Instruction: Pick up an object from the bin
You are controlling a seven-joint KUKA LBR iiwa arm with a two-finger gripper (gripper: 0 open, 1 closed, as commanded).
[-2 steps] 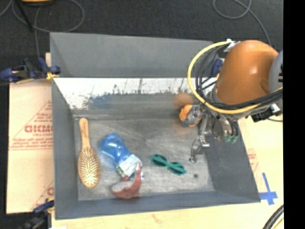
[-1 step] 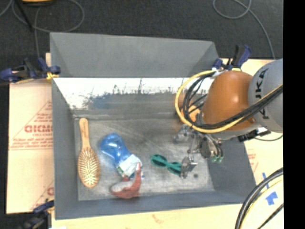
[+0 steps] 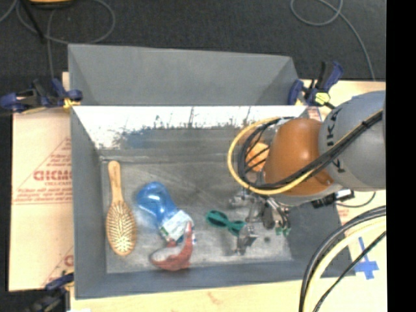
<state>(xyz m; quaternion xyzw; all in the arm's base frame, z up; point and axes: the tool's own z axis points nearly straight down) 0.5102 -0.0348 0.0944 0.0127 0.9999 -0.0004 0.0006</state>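
Observation:
My gripper (image 3: 250, 231) is low in the right half of the bin, under the arm's orange cover, close to the front wall. A small green-handled tool (image 3: 223, 221) lies on the bin floor right at the gripper's left side, and a green bit (image 3: 281, 229) shows at its right side. Whether the two green parts belong together is hidden by the gripper. A red curved thing (image 3: 174, 257) lies further left near the front wall.
A blue plastic bottle (image 3: 155, 204) with a white and green label lies left of centre. A wooden hairbrush (image 3: 119, 221) lies along the left wall. The arm and its cables cover the bin's right end.

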